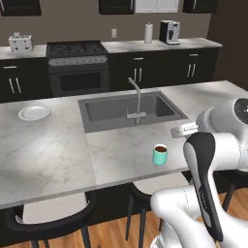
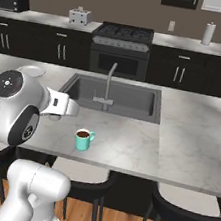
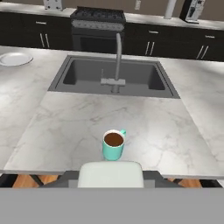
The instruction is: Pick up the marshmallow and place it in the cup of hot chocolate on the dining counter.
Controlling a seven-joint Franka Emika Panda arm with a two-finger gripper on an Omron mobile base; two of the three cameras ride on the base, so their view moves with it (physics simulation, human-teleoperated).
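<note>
The marshmallow, a white soft block, sits at the bottom of the hand view between my two dark fingertips, with my gripper shut on it. The cup of hot chocolate is a teal mug with brown liquid, standing on the marble dining counter just ahead of and below the held marshmallow. From the base cameras the cup stands near the counter's front edge, and my hand hovers higher than the cup on my side of it, a little farther from the sink.
An inset grey sink with a tall faucet lies behind the cup. A white plate rests at the counter's left. Dark stools stand under the front edge. The stove is on the back wall.
</note>
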